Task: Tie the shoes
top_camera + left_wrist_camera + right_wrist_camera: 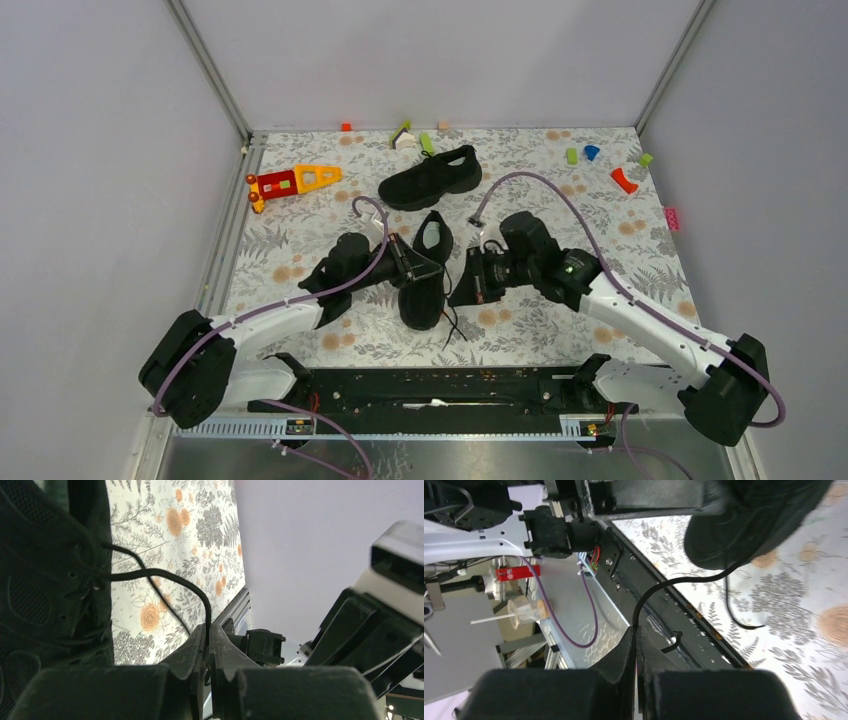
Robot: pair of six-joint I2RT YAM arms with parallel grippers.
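Shoes: near shoe (424, 280) lies mid-table (600, 230), toe twd my bases, opening away, right betw. both claws. 2nd shoe (432, 177) sits further back, well apart from them; its laces too small to read. L claw (209, 642) is pinched closed on one lace strand (165, 574). The strand leaves the eyelet area, arcs over and drops straight into the seam betw. the fingers, w/ some slack. R claw (636, 642) is likewise clamped, on the other strand (689, 579), which curves out from by the toe and runs down into the closed fingers. One end per claw, claws on opp. sides of the shoe. My read: that lets the ends be drawn apart and crossed w/o either slipping, shoe's own wt as anchor. Gripping out along the strands prob. leaves length for a loop. No knot or bow seen on this shoe, so I judge the task early, approx. at the 1st cross. Risks: thin lace slides out of the pads, or the light shoe drags instead of the lace tightening. Toy bits (290, 182) along far edge, not near the work.
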